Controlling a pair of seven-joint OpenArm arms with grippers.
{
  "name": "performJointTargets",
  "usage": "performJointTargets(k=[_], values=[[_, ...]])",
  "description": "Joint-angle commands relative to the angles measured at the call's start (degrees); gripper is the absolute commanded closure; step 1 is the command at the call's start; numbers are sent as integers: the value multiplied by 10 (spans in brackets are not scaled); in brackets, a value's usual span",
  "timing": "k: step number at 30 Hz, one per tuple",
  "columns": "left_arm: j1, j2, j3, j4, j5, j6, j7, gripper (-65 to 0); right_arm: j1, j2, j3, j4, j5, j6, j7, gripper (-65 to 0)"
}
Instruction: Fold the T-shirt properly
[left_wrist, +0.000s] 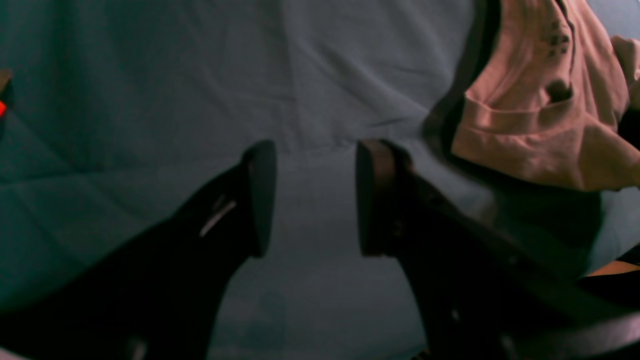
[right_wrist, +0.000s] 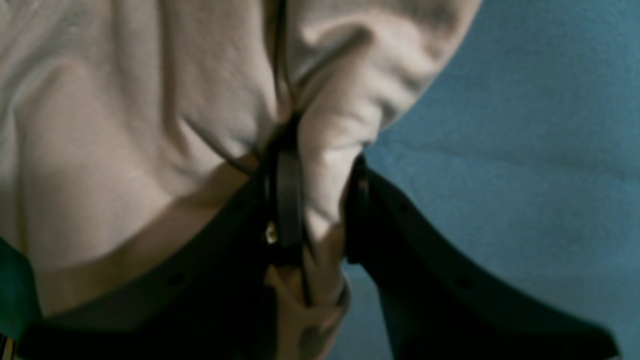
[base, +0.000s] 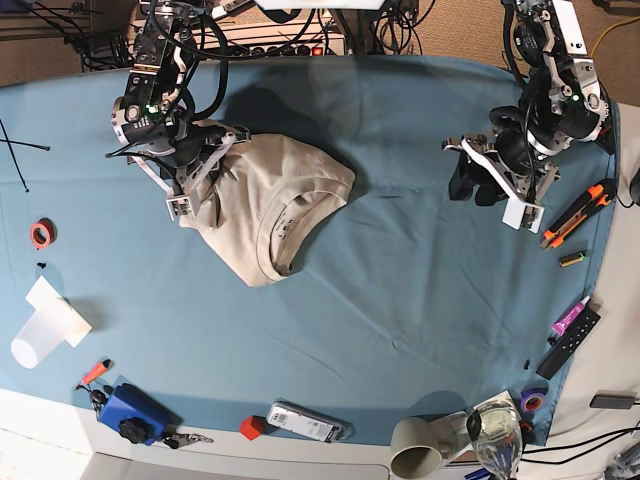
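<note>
The beige T-shirt (base: 270, 200) lies bunched on the teal table cloth (base: 400, 290) at the back left, with its collar toward the front. My right gripper (base: 203, 165) is at the shirt's left edge. In the right wrist view this gripper (right_wrist: 320, 200) is shut on a fold of the T-shirt (right_wrist: 150, 125), with cloth pinched between its black fingers (right_wrist: 286, 195). My left gripper (base: 472, 180) hovers far to the right, apart from the shirt. Its jaws (left_wrist: 315, 200) stand open over bare cloth with nothing between them, and the T-shirt (left_wrist: 540, 110) shows at upper right.
An orange tape ring (base: 40, 233) and a white cup (base: 45, 325) sit at the left edge. A blue device (base: 130, 410), a red block (base: 250, 427), a remote (base: 305, 422), a mug (base: 420, 447) and a glass (base: 495, 435) line the front. An orange cutter (base: 575, 215) and a marker (base: 570, 315) lie at the right.
</note>
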Motion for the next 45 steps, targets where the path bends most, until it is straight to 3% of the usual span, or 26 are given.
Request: performJointTargets(k=[1,4,10,17,24,31,34,39,45], values=[[-1,-5,-2,11,-8,-4,-13,-266,-5,2,-2,5,-3,3,-25,-102],[7,-4,-2,11,-8,-4,-13,-266,-15,2,-2,5,-3,3,-18,-187],[14,-4,-2,11,-8,-4,-12,-266,-30,2,-1,47,-3,-6,-44,-187],[14,-4,-2,11,-8,-4,-13,-266,-95,2,-1,204,-5,-5,23,-187],[14,-4,-2,11,-8,-4,-13,-266,-122,2,-1,215,-10,-4,40,-187],[14,-4,-2,11,-8,-4,-12,-266,-98,2,-1,215,-10,-4,181,-187],[14,-4,-2,11,-8,-4,-12,-266,-72,2,-1,208,-38,-5,178,-187],[14,-4,-2,11,-8,-4,-10,-266,-44,2,-1,89,-64,-9,160,-186],[23,-5,-3,11,-8,-2,5,-266,-33,9,-1,28,-66,-8,29,-185]])
